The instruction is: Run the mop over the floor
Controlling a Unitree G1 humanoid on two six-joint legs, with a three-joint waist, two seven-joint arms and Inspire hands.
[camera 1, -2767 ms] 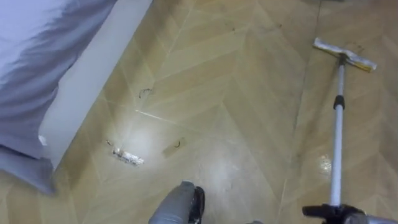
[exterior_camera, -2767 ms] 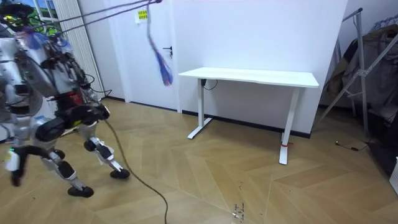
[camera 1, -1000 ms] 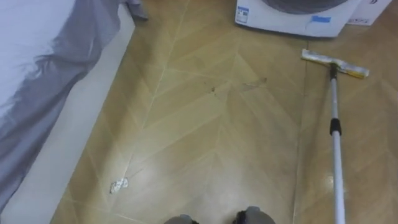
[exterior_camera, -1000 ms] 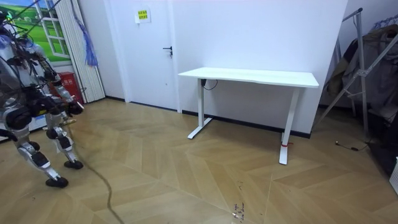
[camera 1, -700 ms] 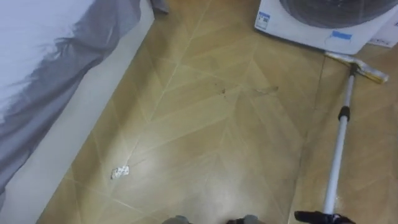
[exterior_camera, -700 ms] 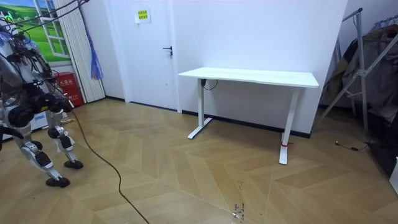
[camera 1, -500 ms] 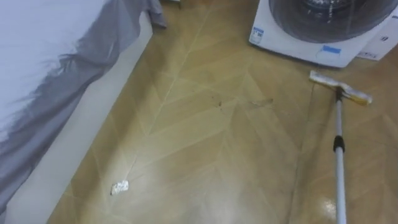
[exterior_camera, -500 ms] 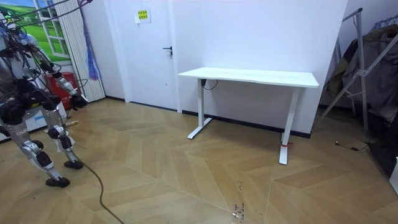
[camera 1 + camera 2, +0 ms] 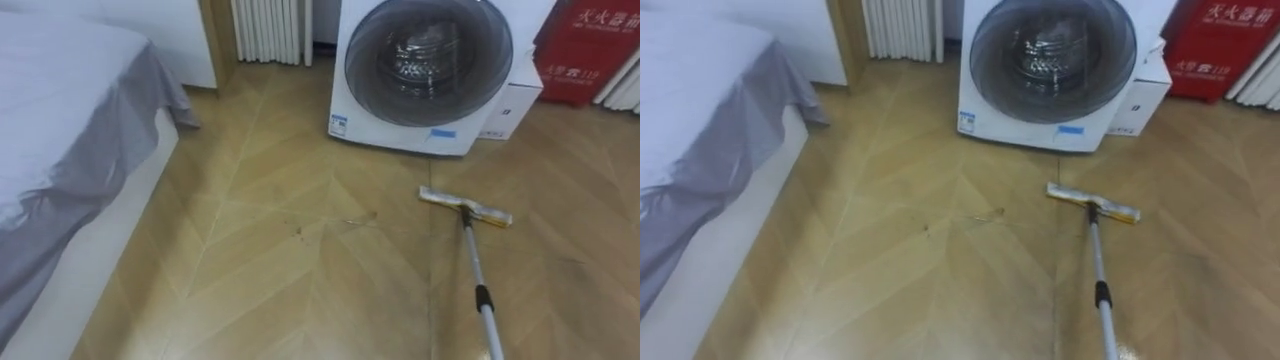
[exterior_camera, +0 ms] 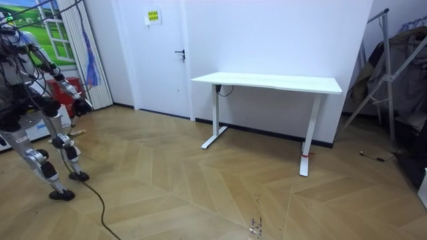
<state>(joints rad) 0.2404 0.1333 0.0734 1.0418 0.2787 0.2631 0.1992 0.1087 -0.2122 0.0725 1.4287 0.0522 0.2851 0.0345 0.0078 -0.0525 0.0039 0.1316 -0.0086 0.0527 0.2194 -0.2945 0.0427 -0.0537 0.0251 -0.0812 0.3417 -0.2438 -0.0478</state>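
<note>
The mop's flat pale head rests on the wooden floor in front of the washing machine (image 9: 428, 70). Its silver pole (image 9: 481, 292) runs back toward me and leaves the eye view at the bottom right. In the room view I stand at the room view's left edge, facing the red box (image 10: 65, 93). One arm reaches forward there, and its hand (image 10: 83, 104), taken as my right, is too small to read.
A bed (image 9: 60, 150) with a grey sheet fills the left side. A white radiator (image 9: 272, 28) stands at the back wall, and a red box (image 9: 590, 50) sits right of the washer. A white desk (image 10: 267, 83) stands mid-room.
The eye view has lifted: more of the washing machine now shows and the paper scrap on the floor has left the picture. In the room view I stand slightly more upright, feet in place.
</note>
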